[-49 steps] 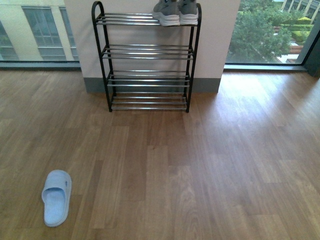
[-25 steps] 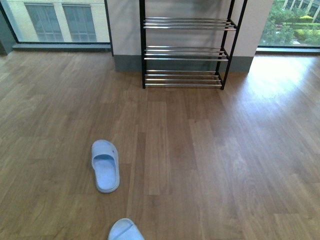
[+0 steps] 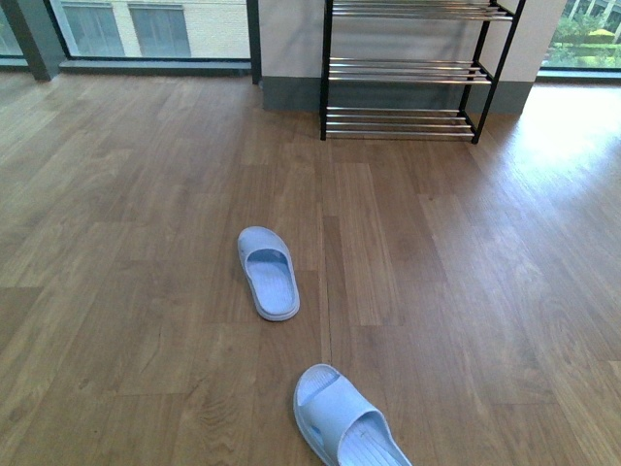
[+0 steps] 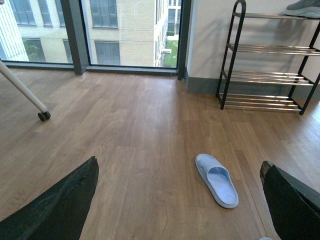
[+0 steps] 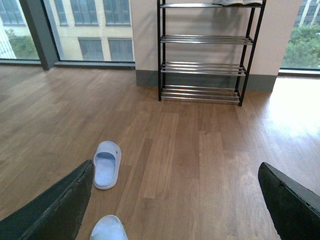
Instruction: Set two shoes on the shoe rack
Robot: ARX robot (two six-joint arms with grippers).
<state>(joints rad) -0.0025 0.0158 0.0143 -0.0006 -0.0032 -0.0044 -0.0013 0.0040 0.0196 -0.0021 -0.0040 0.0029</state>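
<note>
Closest to me, the left gripper (image 4: 179, 167) stands wide open. Its dark fingers (image 4: 65, 205) sit at the frame's lower corners, their tips cropped, and only floor (image 4: 140, 150) shows between them. The right gripper (image 5: 176, 167) is spread the same way and holds nothing.

On the boards just ahead lies the near slipper (image 3: 344, 422), pale blue, with its heel end cut off by the front view's lower edge. The far slipper (image 3: 269, 272) lies whole a little beyond it, apart from it and toe pointing away.

Off to the left, a white leg (image 4: 22, 90) on a small caster comes in from the edge; I cannot tell what it belongs to.

Farthest back, the rack (image 3: 403, 78) stands against the wall between the windows (image 3: 146, 29). The front view crops its top, so only the lower shelves show there. The shoes (image 5: 237, 2) are on the top shelf, toward its right end, but the right wrist view shows only a sliver of pale sole. The left wrist view catches part of one grey shoe (image 4: 304, 7), clipped by the corner.
</note>
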